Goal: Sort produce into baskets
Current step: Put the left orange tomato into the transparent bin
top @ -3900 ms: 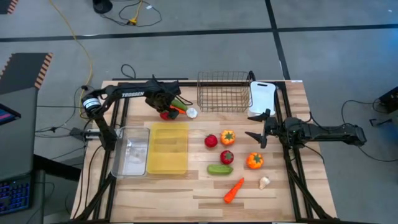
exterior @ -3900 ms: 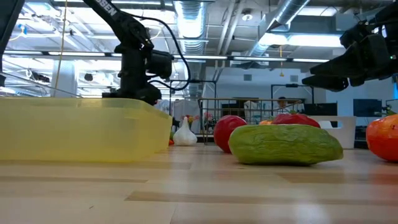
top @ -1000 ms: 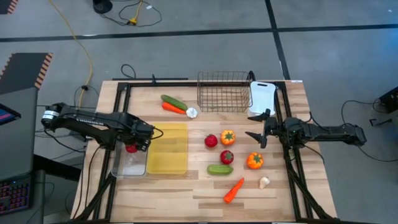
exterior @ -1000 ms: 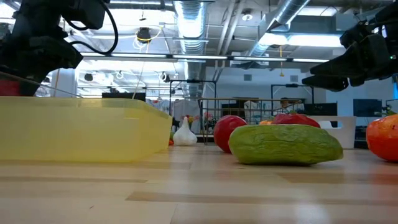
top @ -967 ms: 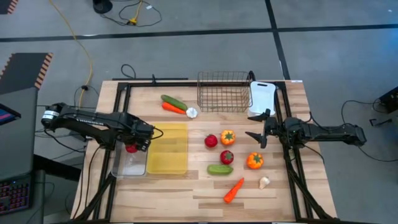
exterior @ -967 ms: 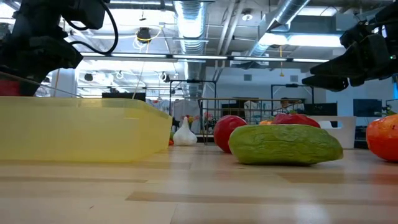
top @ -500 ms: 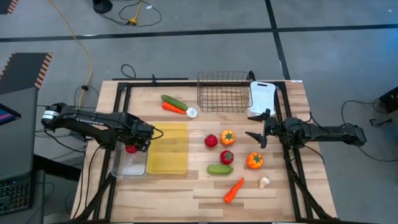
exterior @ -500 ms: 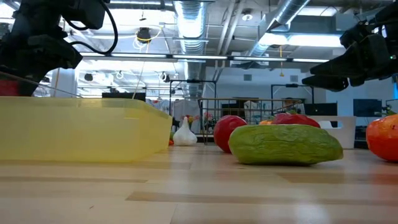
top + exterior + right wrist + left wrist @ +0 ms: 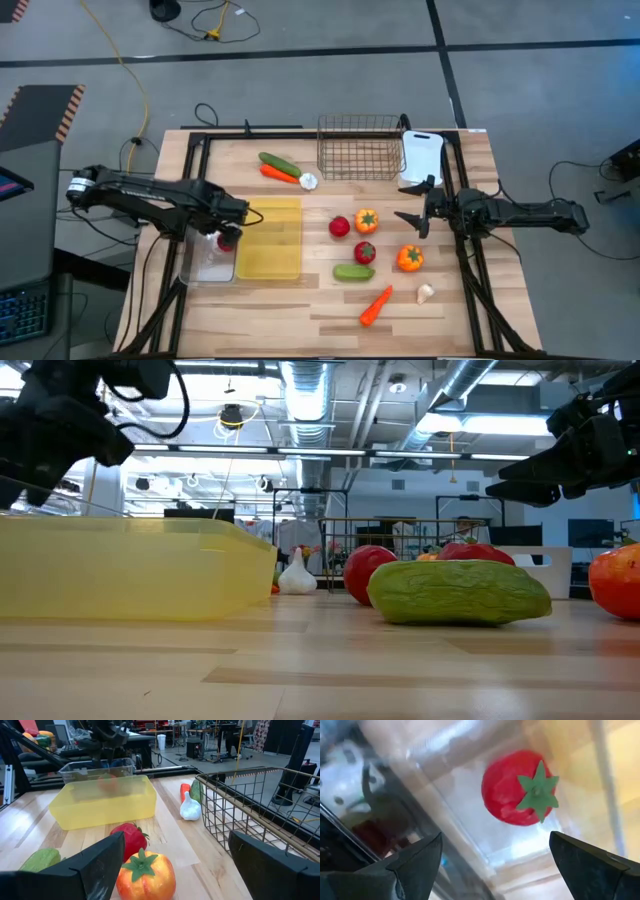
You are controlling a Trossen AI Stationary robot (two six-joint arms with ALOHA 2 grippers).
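My left gripper [image 9: 218, 236] hangs open, pointing down over the clear plastic bin [image 9: 200, 268]. A red tomato [image 9: 520, 787] with a green star top sits inside the bin below the fingers, apart from both. The yellow tray [image 9: 270, 250] stands next to the bin. Loose produce lies on the table: two tomatoes [image 9: 340, 226], two orange peppers [image 9: 409, 258], a cucumber [image 9: 353, 271], a carrot [image 9: 376, 305] and a garlic piece [image 9: 425, 293]. My right gripper [image 9: 413, 201] waits open at the right, above the table.
A wire basket [image 9: 360, 148] and a white tray [image 9: 422, 155] stand at the far edge. Left of the basket lie a cucumber [image 9: 278, 163], a carrot [image 9: 278, 174] and a garlic piece [image 9: 308, 181]. Bare wood lies along the near edge.
My left gripper has opened over the clear bin and let go of the red tomato. The tomato has left the fingers, now sits inside the bin, and has shifted a little toward the yellow tray.
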